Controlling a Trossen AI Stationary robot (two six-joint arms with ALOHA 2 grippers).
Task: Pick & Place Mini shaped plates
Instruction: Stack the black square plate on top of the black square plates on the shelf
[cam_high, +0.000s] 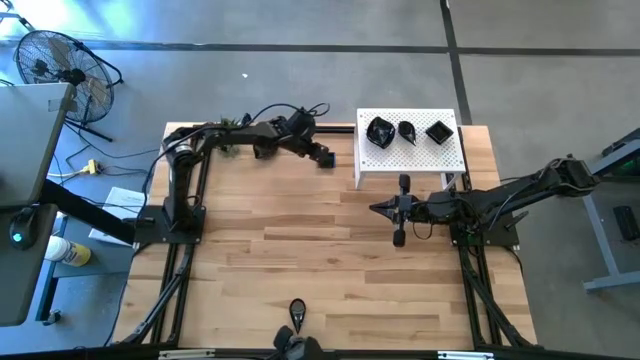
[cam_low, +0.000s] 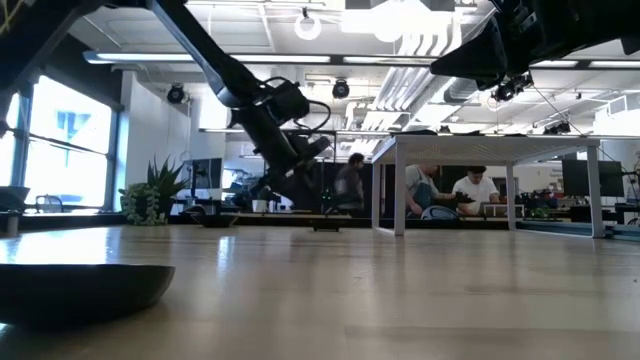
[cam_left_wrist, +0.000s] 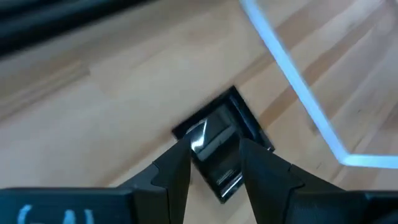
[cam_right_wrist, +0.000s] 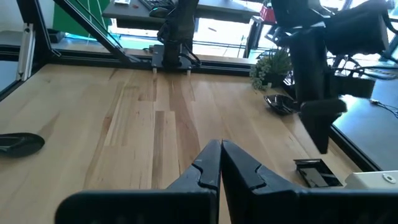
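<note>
A square black plate lies flat on the wooden table beside the white perforated platform. My left gripper hovers open just above it, slanting down, one finger on either side. The right wrist view shows the plate under that gripper with a gap between them. Three black plates rest on the platform. My right gripper waits shut in front of the platform, above the table.
Another black plate sits by the small green plant at the far left. A further plate lies near the table's front edge. The platform's legs stand right of the left gripper. People sit in the room beyond.
</note>
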